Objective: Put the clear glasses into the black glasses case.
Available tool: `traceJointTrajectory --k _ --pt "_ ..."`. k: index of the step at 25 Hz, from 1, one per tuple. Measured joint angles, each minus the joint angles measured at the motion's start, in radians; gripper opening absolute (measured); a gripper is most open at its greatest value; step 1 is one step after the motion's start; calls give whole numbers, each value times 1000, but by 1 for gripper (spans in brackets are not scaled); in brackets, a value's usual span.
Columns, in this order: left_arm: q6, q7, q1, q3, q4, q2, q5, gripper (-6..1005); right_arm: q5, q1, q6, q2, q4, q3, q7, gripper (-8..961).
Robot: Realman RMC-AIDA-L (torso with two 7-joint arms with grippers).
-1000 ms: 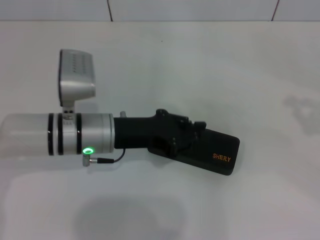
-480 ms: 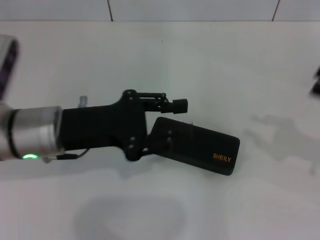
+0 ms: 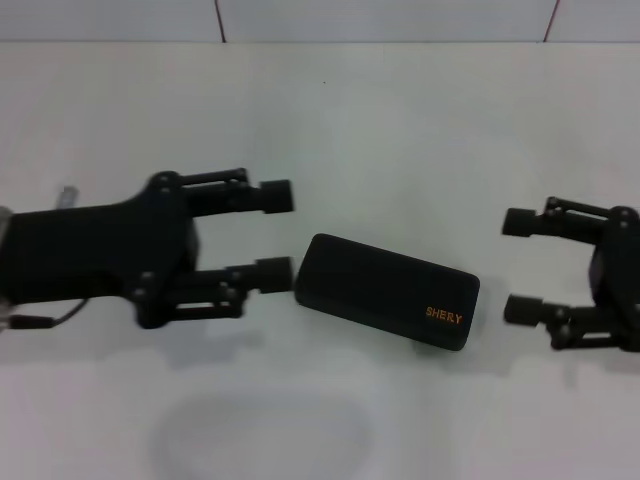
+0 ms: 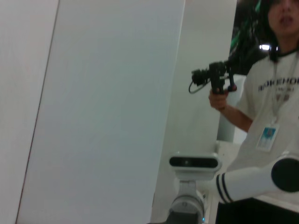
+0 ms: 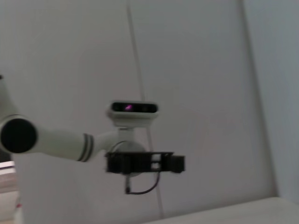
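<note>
Only the head view shows the tabletop (image 3: 400,120) and the case (image 3: 388,291). It lies shut and flat, slanted, orange lettering toward the right end. The glasses show in no view.

The left pincer (image 3: 277,232) hovers high up beside the case's left end, its fingers spread wide; the lower fingertip (image 3: 274,273) is well clear of the case's corner. The right pincer (image 3: 520,266) is at the right edge, fingers likewise spread, pointing at the case's right end and clearly apart from it. Nothing lies between either pincer and the case.

The left wrist view looks away from the tabletop at a pale wall, a person (image 4: 268,116) holding a camera rig (image 4: 216,78), and the right arm (image 4: 247,179). The right wrist view shows the left arm (image 5: 56,142) against a wall, its pincer seen edge-on.
</note>
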Motion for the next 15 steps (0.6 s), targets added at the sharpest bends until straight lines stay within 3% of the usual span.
traceJointTrajectory --k 5,15 --pt "25 -20 16 -14 0 14 4 695 69 21 -15 1 41 -53 -15 856" --pt "23 28 37 -16 0 7 23 698 166 81 -1 2 138 -134 -76 885"
